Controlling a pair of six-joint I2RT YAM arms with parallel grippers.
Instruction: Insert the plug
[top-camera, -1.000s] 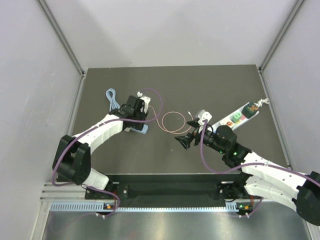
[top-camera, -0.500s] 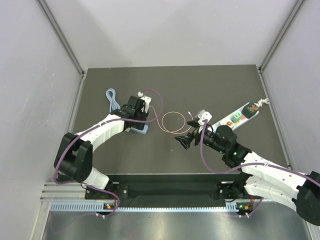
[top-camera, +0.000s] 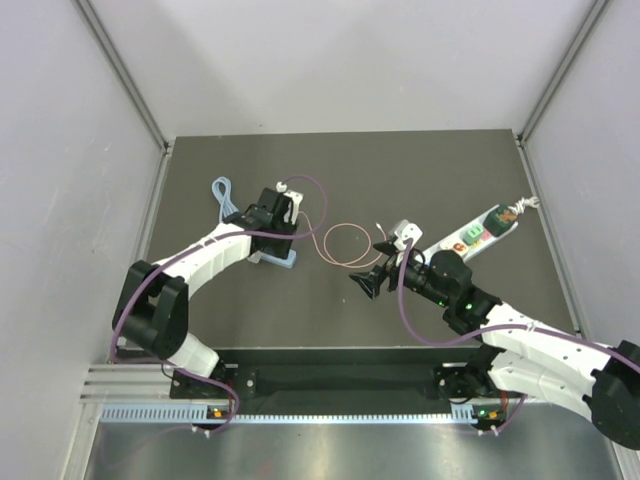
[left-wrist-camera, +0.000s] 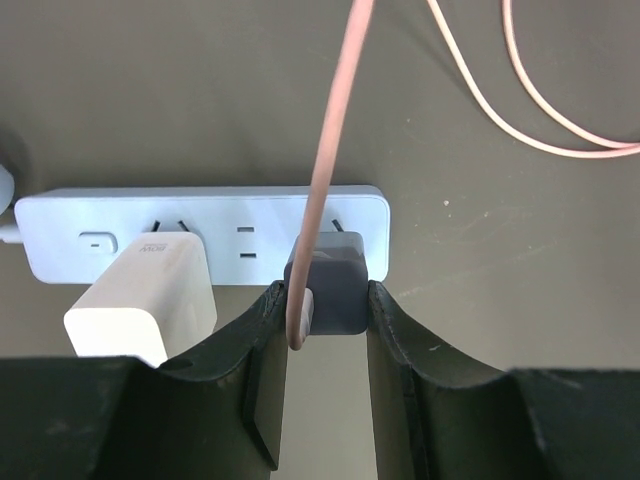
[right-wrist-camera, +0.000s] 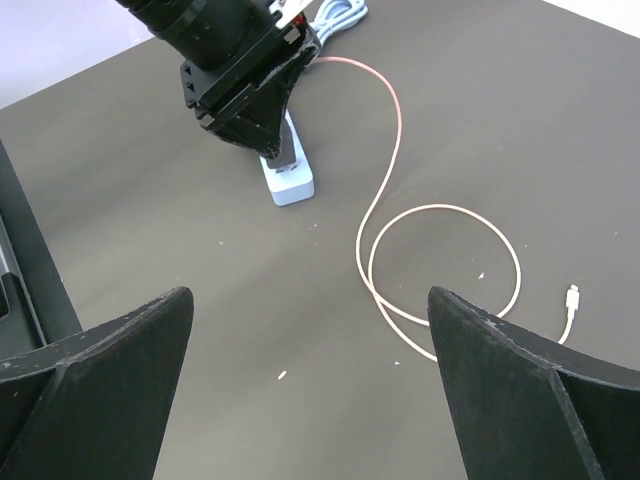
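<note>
**A:** Pink cable is your trail in the overhead shot. It loops across the desk and arcs up into your left pincer, which is parked right over the end of the pale power strip. The plug itself is hidden under the pincer from up there. Your right pincer hangs well apart, mid-desk.

**B:** So which step are you on?

**A:** Left wrist cam answers that. Your left pincer is clenched on the dark grey plug, one finger on each side. The plug sits against the strip at its end socket, one empty socket away from the white adapter. I'd call it the push-in itself. I can't tell whether the prongs are fully home.

**B:** And the other cam?

**A:** On the right wrist view your right pincer is spread wide and holds nothing. It's just watching the strip, with the cable's white tip lying loose on the desk.

**B:** Next move?

**A:** My guess is you press straight into the socket, no tilt, until the plug's face meets the strip, and only then let go. That strip looks light, so you may want the right arm to brace it.
</note>
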